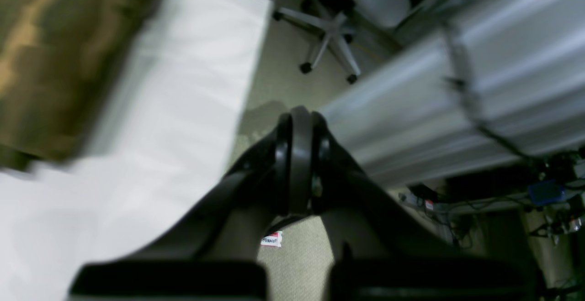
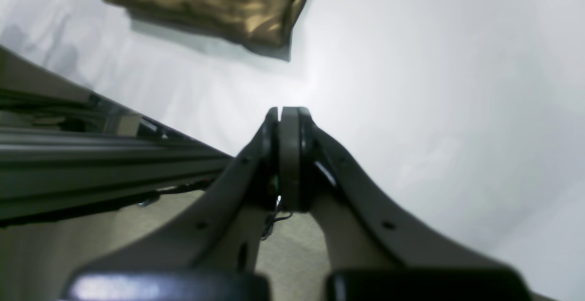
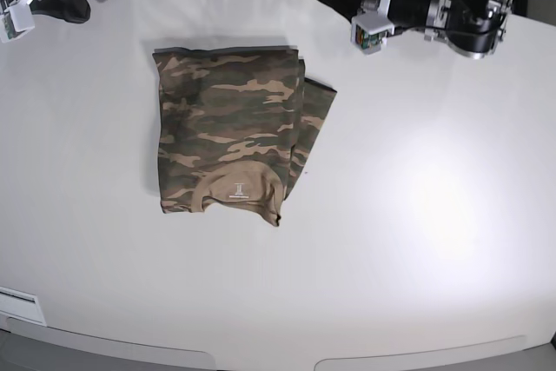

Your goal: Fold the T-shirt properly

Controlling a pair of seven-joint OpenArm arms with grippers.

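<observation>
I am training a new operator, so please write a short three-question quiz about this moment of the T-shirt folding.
1. True or false: the camouflage T-shirt lies as a folded bundle on the white table.
2. Which part of the shirt faces up at the bundle's near edge in the base view? A) a sleeve cuff B) the tan inner neck with a small label C) a pocket
3. Fill in: the left claw and the right claw are both ____ and hold nothing.

Key: 1 true; 2 B, the tan inner neck; 3 shut.
</observation>
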